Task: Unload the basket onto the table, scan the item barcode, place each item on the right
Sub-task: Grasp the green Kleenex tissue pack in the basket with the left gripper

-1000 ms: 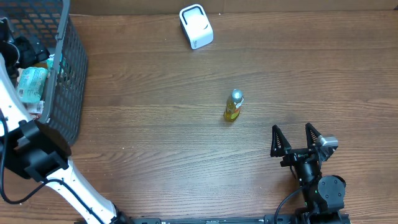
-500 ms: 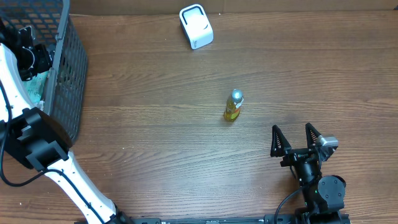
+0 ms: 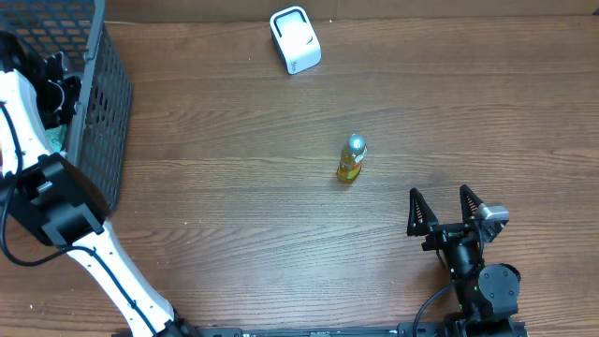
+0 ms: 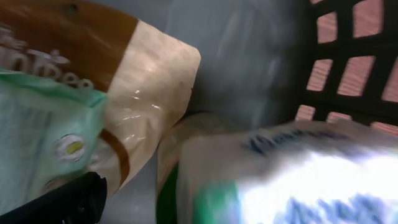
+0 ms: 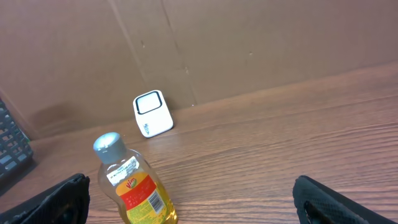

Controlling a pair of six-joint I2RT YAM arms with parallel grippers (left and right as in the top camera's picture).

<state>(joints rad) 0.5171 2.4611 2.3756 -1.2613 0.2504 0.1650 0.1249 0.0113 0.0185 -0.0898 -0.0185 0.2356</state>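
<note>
1. Nearest me, the right gripper (image 3: 439, 198) sits low at the table's (image 3: 234, 234) front right edge, arm folded up behind it, pointing away across the wood. Its jaws are spread in a wide V and hold nothing.
2. Just ahead of it and a little to the left, the bottle (image 3: 352, 159) stands upright on the bare wood. It has yellow liquid, a silver cap and a red label. It is clear of both grippers, and nothing lies between it and the right jaws.
3. Over on the left, my left arm rises from the front edge and bends over the rim of the dark plastic basket (image 3: 105, 103), with the left gripper (image 3: 58, 86) down inside it.
4. From the left wrist I see only one black finger (image 4: 56, 202) in the bottom corner. The jaws are wide apart, and I can't see anything clamped.
5. Packed close under that camera are a green-and-white packet (image 4: 37, 130), a brown-and-cream bag (image 4: 143, 93) and a blurred white pack with blue print (image 4: 292, 174), the white pack against the basket wall.
6. Farthest off, the white scanner (image 3: 295, 39) sits by the back edge, well apart from the bottle.
</note>
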